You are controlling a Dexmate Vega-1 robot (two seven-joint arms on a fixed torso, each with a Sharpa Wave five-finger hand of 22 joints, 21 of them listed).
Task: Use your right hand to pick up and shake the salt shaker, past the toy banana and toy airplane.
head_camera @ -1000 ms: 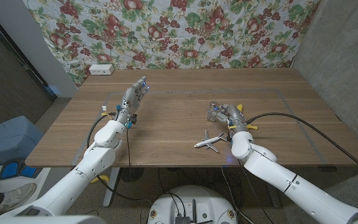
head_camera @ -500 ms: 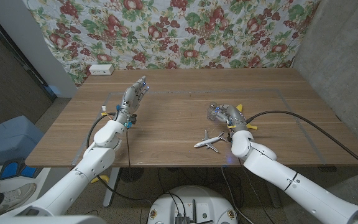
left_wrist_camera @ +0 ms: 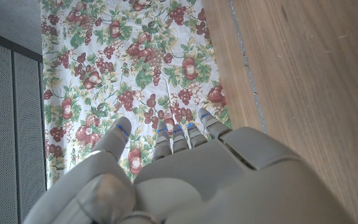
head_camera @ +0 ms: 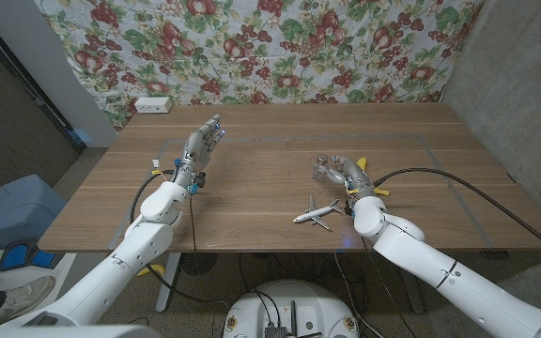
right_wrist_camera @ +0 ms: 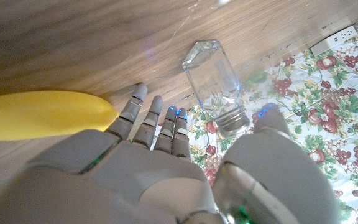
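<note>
Your right hand (head_camera: 350, 175) is sitting open just to the right of the salt shaker (head_camera: 323, 170), fingers spread and holding nothing. In the right wrist view the right hand (right_wrist_camera: 166, 168) is showing its fingers (right_wrist_camera: 143, 116) reaching toward the glass shaker (right_wrist_camera: 214, 82) with the thumb on its other side, a gap around it, so no grip. The shaker with its metal cap is standing on the wooden table (head_camera: 270, 131), right of centre. The toy banana (head_camera: 362, 167) is lying just beside your right hand on its outer side, yellow body (right_wrist_camera: 42, 113) touching the wood. The toy airplane (head_camera: 316, 212) is lying near the front edge, a little apart from the shaker. Your left hand (head_camera: 205, 144) is waiting raised over the left side of the table, fingers apart, gripping nothing; its fingers (left_wrist_camera: 166, 134) are pointing at the floral cloth (head_camera: 280, 47) behind.
</note>
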